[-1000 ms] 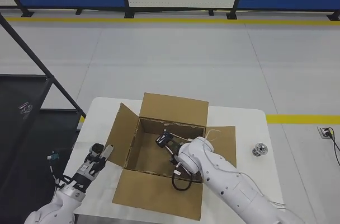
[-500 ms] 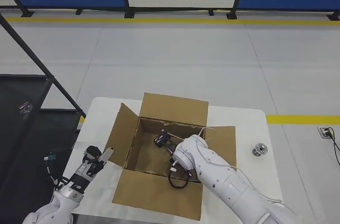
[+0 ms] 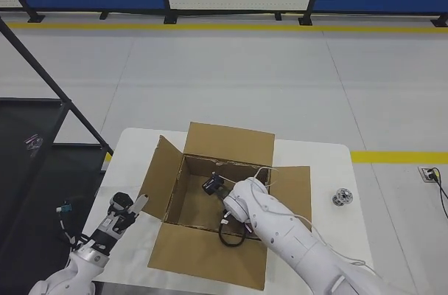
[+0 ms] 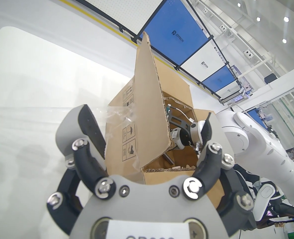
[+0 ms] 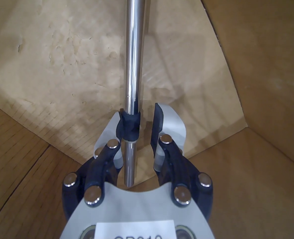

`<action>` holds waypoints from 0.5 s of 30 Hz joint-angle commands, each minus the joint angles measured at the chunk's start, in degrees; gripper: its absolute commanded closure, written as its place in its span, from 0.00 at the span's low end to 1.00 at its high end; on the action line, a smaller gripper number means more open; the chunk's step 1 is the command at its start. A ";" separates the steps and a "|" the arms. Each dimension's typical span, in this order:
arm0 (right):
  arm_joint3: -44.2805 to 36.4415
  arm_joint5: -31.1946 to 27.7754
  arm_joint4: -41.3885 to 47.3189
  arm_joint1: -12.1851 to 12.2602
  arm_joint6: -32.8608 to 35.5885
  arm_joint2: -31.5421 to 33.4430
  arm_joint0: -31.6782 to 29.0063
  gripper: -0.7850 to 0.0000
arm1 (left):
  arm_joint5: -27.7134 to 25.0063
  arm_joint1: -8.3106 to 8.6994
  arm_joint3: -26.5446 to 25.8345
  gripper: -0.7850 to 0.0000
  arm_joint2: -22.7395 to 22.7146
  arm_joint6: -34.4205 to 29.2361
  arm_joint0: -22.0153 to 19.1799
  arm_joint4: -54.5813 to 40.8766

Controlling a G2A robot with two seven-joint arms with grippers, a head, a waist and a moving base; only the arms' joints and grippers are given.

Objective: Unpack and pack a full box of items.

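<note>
An open cardboard box (image 3: 228, 140) stands on the white table (image 3: 323, 158) with its flaps spread. My right arm (image 3: 246, 203) goes down into it. Inside, the right gripper (image 5: 140, 118) is open, its fingers a little apart just above the box floor (image 5: 62, 38). A shiny metal rod (image 5: 134, 50) lies along the floor and passes against one of its fingertips (image 5: 129, 125), with a gap to the other. My left gripper (image 3: 132, 200) is over the table beside the box's left flap (image 4: 149, 115), open and holding nothing (image 4: 147, 125).
A small silvery round part (image 3: 342, 197) lies on the table to the right of the box. A black metal frame (image 3: 54, 88) and a dark surface stand to the left of the table. The table edge is near the left arm.
My right arm has shifted slightly to the left inside the box. The left gripper has drawn back a little from the box flap.
</note>
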 commanded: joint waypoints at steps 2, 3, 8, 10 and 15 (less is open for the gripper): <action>1.28 -0.39 0.27 -0.62 -0.26 -0.08 0.28 0.67 | -0.16 0.07 0.10 0.00 -0.07 -0.06 0.04 -0.06; 1.69 -0.47 0.31 -0.82 -0.20 -0.13 0.38 0.67 | -0.24 0.08 0.13 0.00 -0.06 -0.05 0.06 -0.18; 3.66 -0.94 0.57 -1.83 -0.06 -0.34 0.87 0.71 | -0.49 0.17 0.27 0.00 -0.13 0.21 0.14 -0.26; 4.39 -1.12 0.58 -2.24 0.02 -0.47 1.07 0.78 | -0.59 0.20 0.34 0.00 -0.17 0.29 0.18 -0.27; 6.36 -1.41 0.80 -3.21 0.16 -0.57 1.63 0.91 | -0.82 0.30 0.49 0.00 -0.25 0.29 0.18 -0.52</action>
